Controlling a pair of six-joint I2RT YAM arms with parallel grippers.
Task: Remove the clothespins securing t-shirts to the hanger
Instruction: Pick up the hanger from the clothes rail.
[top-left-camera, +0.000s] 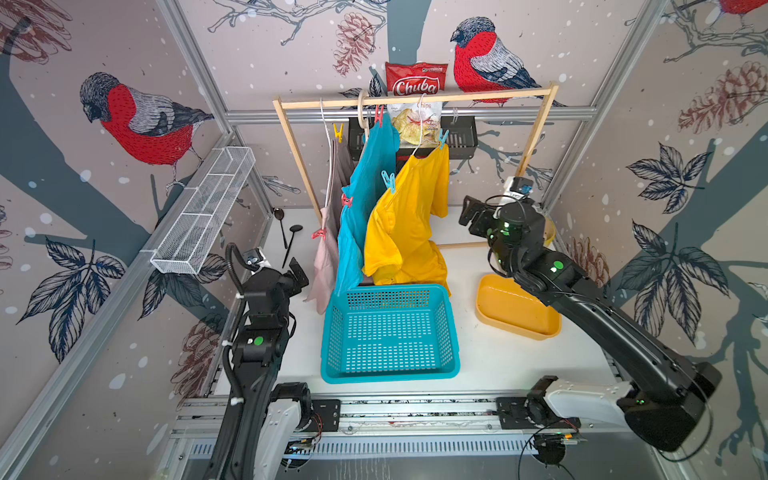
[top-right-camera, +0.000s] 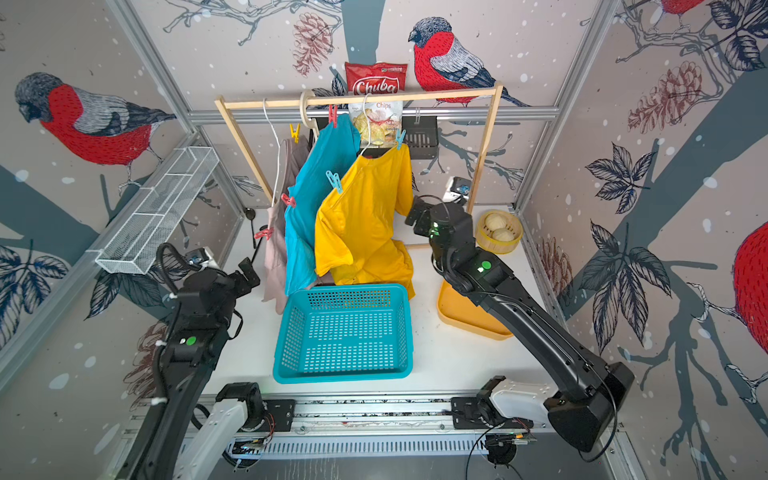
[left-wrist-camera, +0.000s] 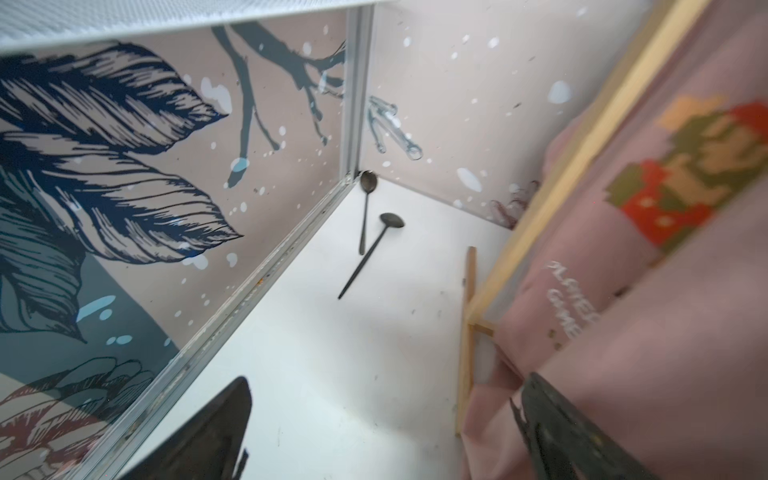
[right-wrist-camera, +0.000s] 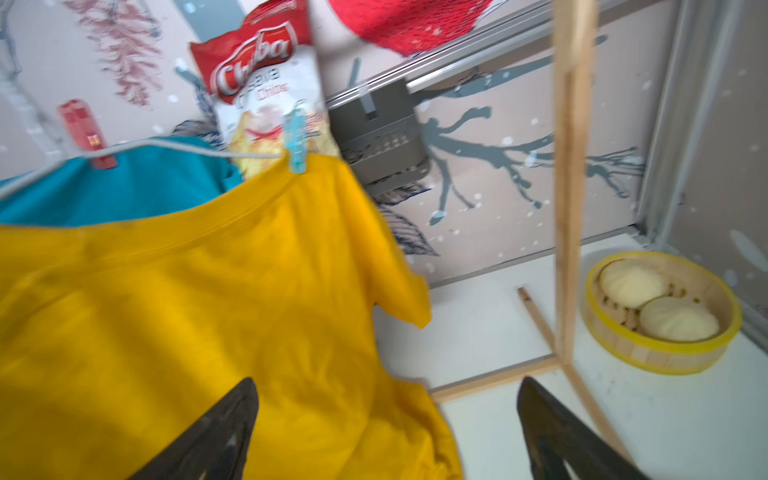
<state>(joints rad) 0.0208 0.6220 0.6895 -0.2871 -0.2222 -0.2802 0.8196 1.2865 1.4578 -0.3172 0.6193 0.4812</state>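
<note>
Risk: a hard tug could've tipped the thin wooden rack (top-left-camera: 415, 99) or dragged the t-shirts (top-left-camera: 409, 216) hung on it far-centre. Left gripper (top-left-camera: 297, 272) and right gripper (top-left-camera: 469, 216) stood wide open, empty, flanking the shirts. Clothespins (top-left-camera: 388, 180) sat clipped at shirt shoulders; pink shirt (top-left-camera: 328, 249) was partly hidden behind teal shirt (top-left-camera: 365, 195), and wrist views were blurry.

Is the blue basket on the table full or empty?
Empty. In both top views the blue basket shows only its own bare slotted floor and walls; nothing lies inside it.
</note>
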